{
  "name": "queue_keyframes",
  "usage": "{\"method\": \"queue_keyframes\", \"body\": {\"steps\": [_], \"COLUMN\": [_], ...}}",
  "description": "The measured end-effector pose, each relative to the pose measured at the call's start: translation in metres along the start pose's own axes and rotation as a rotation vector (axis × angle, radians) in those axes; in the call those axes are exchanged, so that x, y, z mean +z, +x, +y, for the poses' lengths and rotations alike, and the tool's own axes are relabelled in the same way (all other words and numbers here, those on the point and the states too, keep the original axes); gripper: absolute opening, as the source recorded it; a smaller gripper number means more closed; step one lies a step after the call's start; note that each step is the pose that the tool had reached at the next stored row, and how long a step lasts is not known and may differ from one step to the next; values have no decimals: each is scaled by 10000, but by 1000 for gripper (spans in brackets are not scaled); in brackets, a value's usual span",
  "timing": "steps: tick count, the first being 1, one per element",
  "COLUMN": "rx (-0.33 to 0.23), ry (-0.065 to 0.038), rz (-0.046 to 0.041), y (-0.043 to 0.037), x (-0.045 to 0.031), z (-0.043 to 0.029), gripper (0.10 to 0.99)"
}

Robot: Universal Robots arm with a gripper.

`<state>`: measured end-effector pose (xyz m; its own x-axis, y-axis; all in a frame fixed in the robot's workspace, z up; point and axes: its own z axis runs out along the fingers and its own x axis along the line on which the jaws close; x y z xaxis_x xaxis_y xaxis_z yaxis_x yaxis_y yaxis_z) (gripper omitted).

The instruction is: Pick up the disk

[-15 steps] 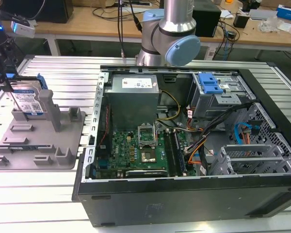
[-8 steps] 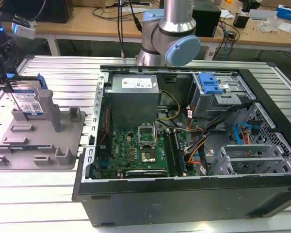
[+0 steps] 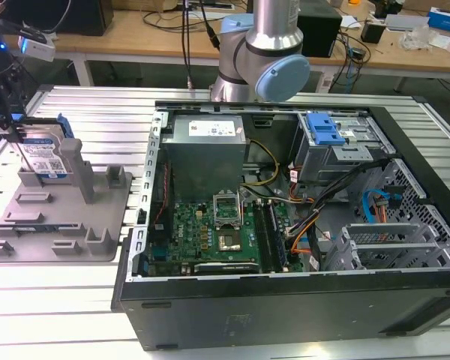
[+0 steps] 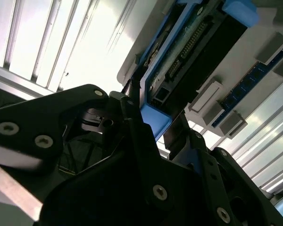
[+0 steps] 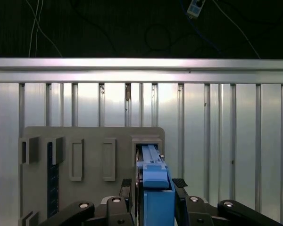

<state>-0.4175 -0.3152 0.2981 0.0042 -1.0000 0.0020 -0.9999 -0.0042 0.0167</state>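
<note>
The disk (image 3: 46,156) stands on edge in a slot at the far-left end of the grey fixture tray (image 3: 97,217), its white-and-blue label facing the exterior camera and blue rails on its sides. My gripper (image 3: 16,133) reaches in from the exterior view's left and straddles it. In the first wrist view the blue-railed disk (image 5: 151,155) runs between my two black fingers (image 5: 126,186), which sit tight against both faces; the gripper (image 5: 153,182) looks shut on it. The second wrist view shows the disk's connector edge (image 4: 188,47) and a thin fingertip (image 4: 133,84) against the blue rail.
An open computer case (image 3: 285,225) lies at the exterior view's right, with a blue-handled drive cage (image 3: 326,131) inside. The arm's base (image 3: 262,52) rises behind it. Grey posts (image 3: 116,180) stand on the tray beside the disk. Everything rests on a slatted metal table (image 3: 60,300).
</note>
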Motion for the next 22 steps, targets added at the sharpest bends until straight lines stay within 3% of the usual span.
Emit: {"method": "queue_keyframes", "body": {"steps": [16,17,22], "rx": [0,0,3], "ry": [0,-1,0], "rz": [0,1,-2], "y": [-21,-21,-17], "x": [20,21,29], "z": [23,24,25], "gripper": [455,376,369]}}
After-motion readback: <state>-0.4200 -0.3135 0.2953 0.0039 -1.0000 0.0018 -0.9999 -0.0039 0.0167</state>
